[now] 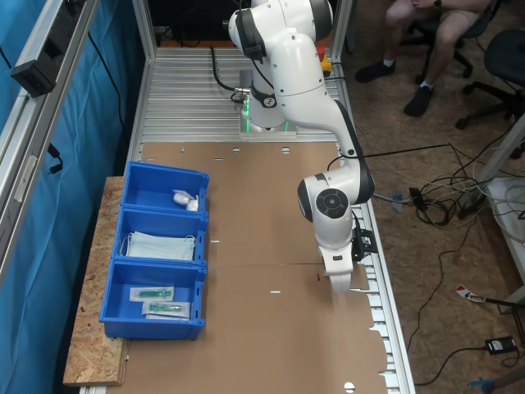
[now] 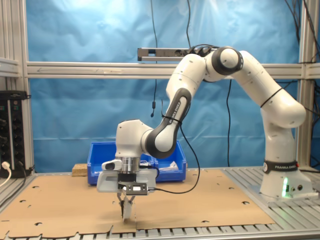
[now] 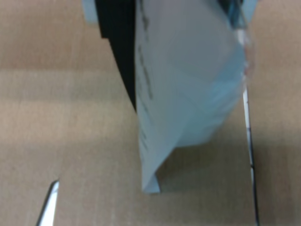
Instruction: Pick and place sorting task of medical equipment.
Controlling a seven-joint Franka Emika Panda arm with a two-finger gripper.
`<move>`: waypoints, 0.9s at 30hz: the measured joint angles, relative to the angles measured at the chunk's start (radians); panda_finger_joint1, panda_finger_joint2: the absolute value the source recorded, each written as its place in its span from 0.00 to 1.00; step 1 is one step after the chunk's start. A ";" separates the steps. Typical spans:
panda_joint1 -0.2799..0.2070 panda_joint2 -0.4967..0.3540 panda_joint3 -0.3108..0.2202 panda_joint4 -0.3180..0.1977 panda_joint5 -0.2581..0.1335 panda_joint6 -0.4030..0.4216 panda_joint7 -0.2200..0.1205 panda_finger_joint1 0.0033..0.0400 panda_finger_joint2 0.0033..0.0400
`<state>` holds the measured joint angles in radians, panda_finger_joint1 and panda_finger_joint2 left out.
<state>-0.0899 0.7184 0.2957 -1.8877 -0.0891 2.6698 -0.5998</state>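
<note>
My gripper [image 2: 125, 204] hangs low over the cardboard sheet, near its edge at the first exterior view's right [image 1: 339, 277]. It is shut on the medical equipment, a flat white sealed packet [image 3: 188, 94] with faint grey print along one edge. The packet [image 2: 126, 213] hangs upright from the fingertips, its lower corner at or just above the cardboard. In the wrist view a dark finger [image 3: 117, 42] presses against one face of the packet; the other finger is hidden behind it.
A row of three blue bins [image 1: 123, 215] stands at the first exterior view's left: white packets [image 1: 185, 199] in the far one, pale blue masks [image 1: 160, 245] in the middle, clear packets with green items [image 1: 160, 300] in the near one. A seated person's legs [image 1: 443, 41] show beyond the table.
</note>
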 joint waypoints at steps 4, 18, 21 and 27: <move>-0.001 -0.006 0.000 -0.002 0.000 0.000 0.000 0.07 0.07; -0.043 -0.205 -0.010 -0.033 0.000 -0.158 0.000 0.07 0.07; -0.064 -0.280 -0.013 -0.040 0.000 -0.232 0.000 0.07 0.07; -0.116 -0.440 -0.024 -0.051 0.000 -0.397 0.000 0.07 0.07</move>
<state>-0.2062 0.2789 0.2716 -1.9390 -0.0892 2.2729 -0.5998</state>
